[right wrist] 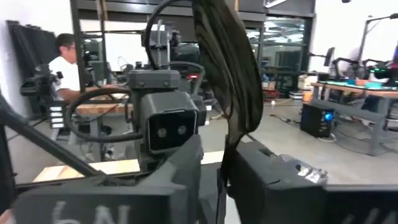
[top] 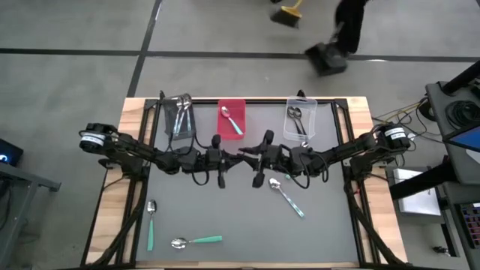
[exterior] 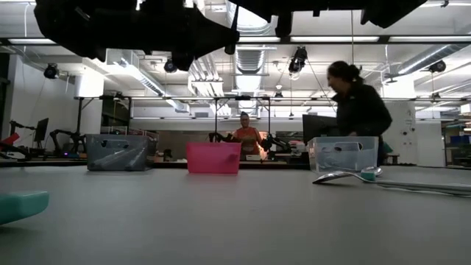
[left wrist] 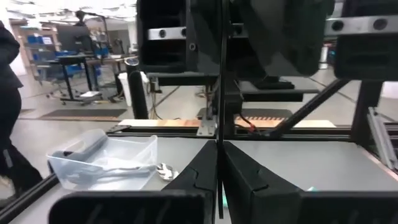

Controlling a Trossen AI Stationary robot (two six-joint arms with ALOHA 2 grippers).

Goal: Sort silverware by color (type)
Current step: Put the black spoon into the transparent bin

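Pinched upright in the pressed-together left tool (left wrist: 219,186), a black spoon (left wrist: 219,93) is held above the counter (top: 225,217) – its bowl rising just before the right tool (right wrist: 219,180), which meets the left tip to tip. The right tool is loosening. A handover is judged to be underway: the left pinch should be kept firm until the right is fully clear – then a bin beyond both tools sought. Teal-handled spoons (top: 287,196) lie below them.

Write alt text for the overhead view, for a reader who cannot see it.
Two dark robot arms meet over the middle of a grey table, the left end effector facing the right end effector. Three bins line the far edge, grey, pink and clear, each holding spoons. Three teal-handled spoons lie loose nearer the front.
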